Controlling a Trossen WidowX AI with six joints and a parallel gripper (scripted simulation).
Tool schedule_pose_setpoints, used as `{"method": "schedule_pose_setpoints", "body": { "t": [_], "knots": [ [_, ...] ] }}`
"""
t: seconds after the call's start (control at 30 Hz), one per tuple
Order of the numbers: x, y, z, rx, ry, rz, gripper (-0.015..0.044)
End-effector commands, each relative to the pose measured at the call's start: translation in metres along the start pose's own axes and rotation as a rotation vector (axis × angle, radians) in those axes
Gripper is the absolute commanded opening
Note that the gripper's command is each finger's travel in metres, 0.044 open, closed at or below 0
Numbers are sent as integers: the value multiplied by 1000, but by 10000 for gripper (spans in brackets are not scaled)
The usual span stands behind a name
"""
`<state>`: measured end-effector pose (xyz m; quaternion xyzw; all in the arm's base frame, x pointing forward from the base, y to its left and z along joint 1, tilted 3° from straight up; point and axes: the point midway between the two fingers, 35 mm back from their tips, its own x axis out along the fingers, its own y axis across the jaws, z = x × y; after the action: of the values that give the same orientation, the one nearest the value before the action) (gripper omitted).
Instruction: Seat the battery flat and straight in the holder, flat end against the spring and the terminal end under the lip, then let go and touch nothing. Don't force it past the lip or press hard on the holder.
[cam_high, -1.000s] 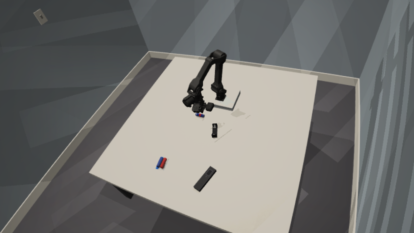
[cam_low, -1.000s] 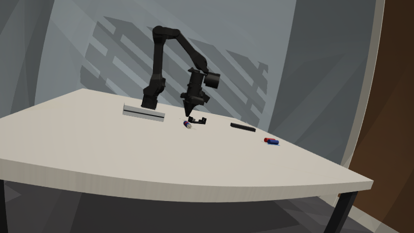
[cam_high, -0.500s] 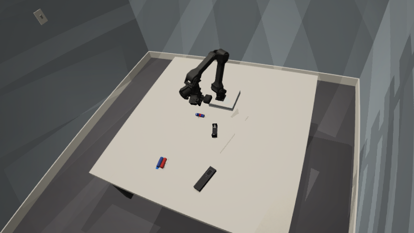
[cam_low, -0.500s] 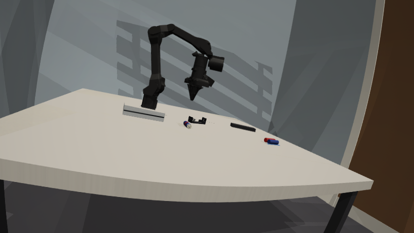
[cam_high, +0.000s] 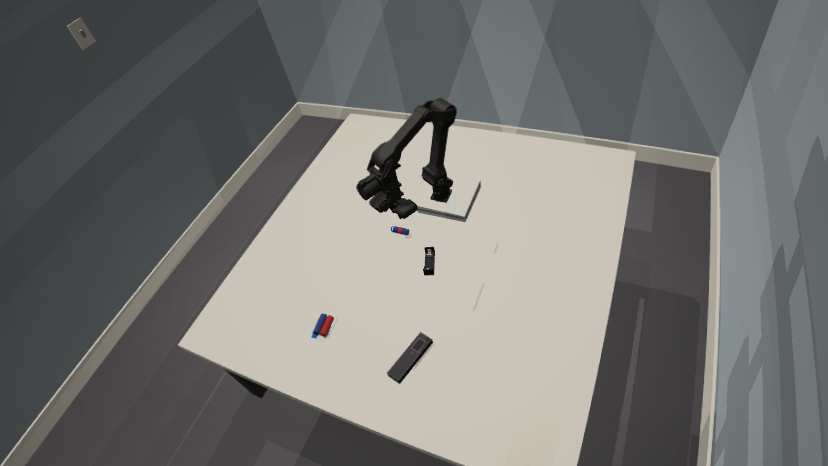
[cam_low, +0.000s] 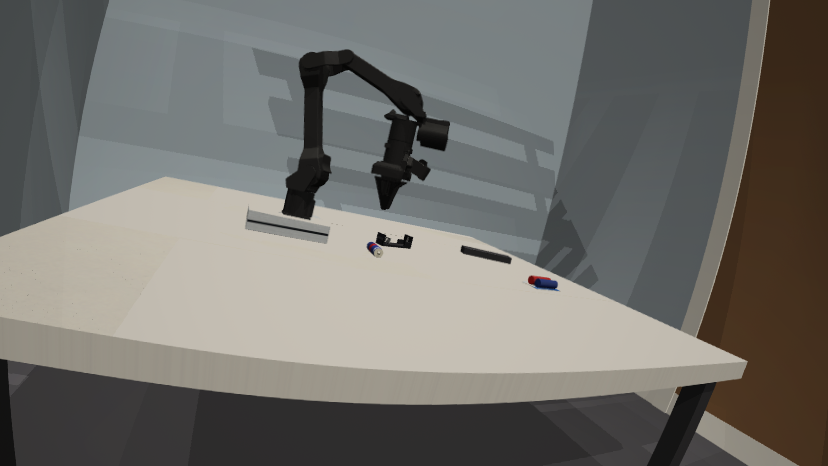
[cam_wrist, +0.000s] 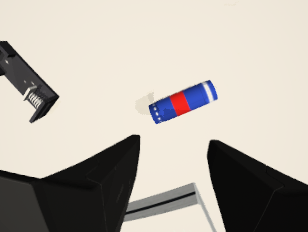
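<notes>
The fingers stand partly open, holding nothing, above the tabletop (cam_high: 521, 324) (cam_low: 260, 301) (cam_wrist: 100, 40). In the wrist view, the blue battery (cam_high: 399, 230) (cam_low: 374, 249) (cam_wrist: 181, 102) with its red band lies just right of centre, outside the black holder (cam_high: 429, 261) (cam_low: 395, 244) (cam_wrist: 35, 82) at upper left. Bottom centre shows the grey base plate (cam_high: 463, 218) (cam_low: 287, 225) (cam_wrist: 187, 192).
</notes>
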<state>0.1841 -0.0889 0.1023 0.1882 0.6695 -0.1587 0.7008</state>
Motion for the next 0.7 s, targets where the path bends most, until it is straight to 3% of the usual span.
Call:
{"method": "schedule_pose_setpoints", "body": {
  "t": [0.0, 0.23, 0.67],
  "knots": [
    [21, -6, -1, 406, 15, -4, 231],
    [49, -14, 0, 1070, 13, -11, 231],
    [52, -15, 0, 1088, 13, -11, 231]
  ]
}}
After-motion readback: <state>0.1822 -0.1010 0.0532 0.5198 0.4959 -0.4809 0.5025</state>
